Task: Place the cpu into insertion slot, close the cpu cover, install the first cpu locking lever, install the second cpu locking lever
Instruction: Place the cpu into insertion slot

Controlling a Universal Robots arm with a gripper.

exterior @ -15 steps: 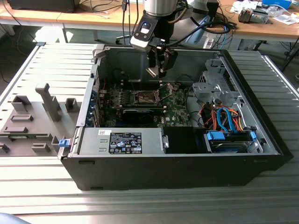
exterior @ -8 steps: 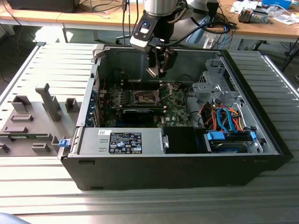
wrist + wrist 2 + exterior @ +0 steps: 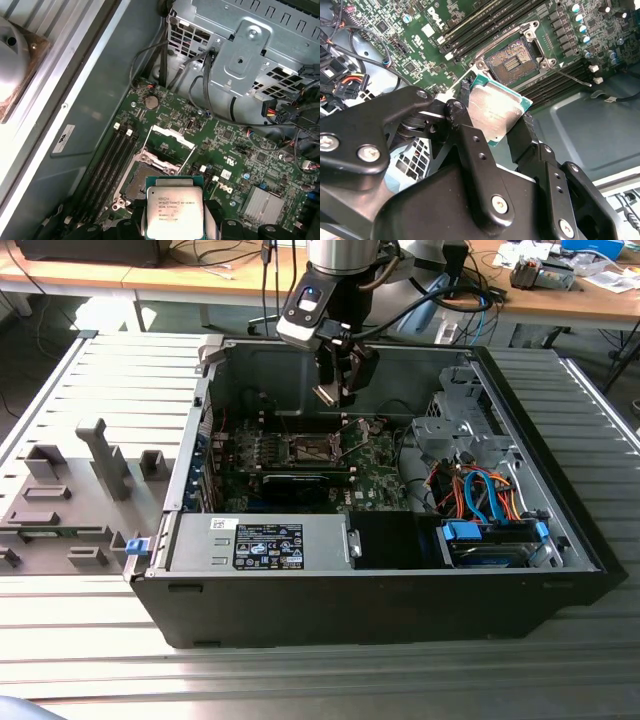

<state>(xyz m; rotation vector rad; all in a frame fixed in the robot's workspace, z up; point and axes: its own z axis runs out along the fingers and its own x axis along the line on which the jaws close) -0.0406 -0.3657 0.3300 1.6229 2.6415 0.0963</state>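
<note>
1. Your claw (image 3: 496,107) is clamped on the cpu (image 3: 174,212) by two opposite edges, holding it in the air inside the case (image 3: 380,590)
2. The insertion slot (image 3: 512,61) lies bare just beyond the claw's tip, apart from the chip; the cpu cover (image 3: 172,136) stands raised past it
3. Expect a light, stiff, thin plate with a slick metal top; its contact face is probably fragile, so take it by the edges only

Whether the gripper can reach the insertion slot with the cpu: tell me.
Probably yes: the gripper holds the cpu above the insertion slot, the cpu cover stands open, nothing lies between.
</note>
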